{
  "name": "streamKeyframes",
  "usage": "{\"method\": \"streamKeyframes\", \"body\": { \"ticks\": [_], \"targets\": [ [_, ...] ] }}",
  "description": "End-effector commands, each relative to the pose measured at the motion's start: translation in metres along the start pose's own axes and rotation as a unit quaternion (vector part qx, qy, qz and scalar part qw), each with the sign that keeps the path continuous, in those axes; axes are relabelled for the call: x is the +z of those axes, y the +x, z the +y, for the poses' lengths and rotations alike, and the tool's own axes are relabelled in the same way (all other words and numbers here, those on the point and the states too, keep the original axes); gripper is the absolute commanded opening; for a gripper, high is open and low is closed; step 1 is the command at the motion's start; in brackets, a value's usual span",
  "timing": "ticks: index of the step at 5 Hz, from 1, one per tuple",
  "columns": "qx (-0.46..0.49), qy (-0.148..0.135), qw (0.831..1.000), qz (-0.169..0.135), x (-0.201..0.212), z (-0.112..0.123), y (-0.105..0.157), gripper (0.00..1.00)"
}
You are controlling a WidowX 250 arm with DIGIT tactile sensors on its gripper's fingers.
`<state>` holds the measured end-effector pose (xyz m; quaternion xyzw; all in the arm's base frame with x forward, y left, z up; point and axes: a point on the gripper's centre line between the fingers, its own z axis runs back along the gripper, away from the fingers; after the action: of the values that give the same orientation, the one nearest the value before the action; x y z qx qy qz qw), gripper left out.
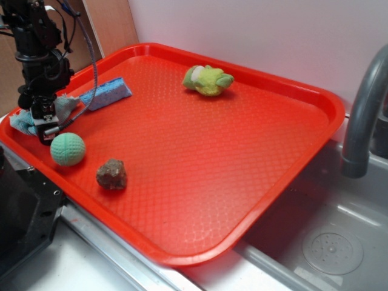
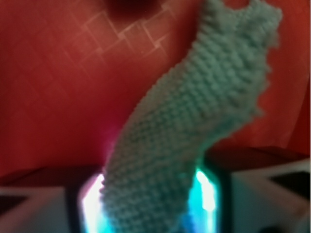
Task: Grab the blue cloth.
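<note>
The blue cloth (image 1: 23,123) is a pale grey-blue rag at the tray's left corner, bunched on both sides of my gripper (image 1: 47,134). In the wrist view the cloth (image 2: 209,97) fills the space between the two fingers and stretches away over the red tray (image 2: 58,87). My gripper (image 2: 153,204) is shut on it, with lit pads on either side of the fabric. Whether the cloth is off the tray's surface, I cannot tell.
A brighter blue sponge block (image 1: 106,94) lies just behind the gripper. A green ball (image 1: 67,149) sits right beside it, and a brown lump (image 1: 112,174) further along. A green plush toy (image 1: 208,80) rests at the back. The red tray (image 1: 315,97) overhangs a sink (image 1: 330,245) with a grey faucet (image 1: 364,103).
</note>
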<state>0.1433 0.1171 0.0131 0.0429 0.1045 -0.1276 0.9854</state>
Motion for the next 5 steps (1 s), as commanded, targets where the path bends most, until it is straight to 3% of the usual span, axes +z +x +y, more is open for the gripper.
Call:
{"method": "streamKeyframes", "body": {
  "ticks": [1, 2, 3, 4, 5],
  "targets": [
    [0.030, 0.026, 0.998, -0.043, 0.041, -0.002, -0.011, 0.00],
    [0.066, 0.031, 0.991, -0.109, 0.095, -0.024, -0.002, 0.00],
    [0.132, 0.033, 0.984, -0.111, 0.155, -0.040, 0.034, 0.00],
    [0.209, 0.030, 0.971, -0.116, 0.186, -0.049, 0.053, 0.00],
    [0.254, 0.056, 0.956, -0.138, 0.202, -0.057, 0.045, 0.00]
  ]
}}
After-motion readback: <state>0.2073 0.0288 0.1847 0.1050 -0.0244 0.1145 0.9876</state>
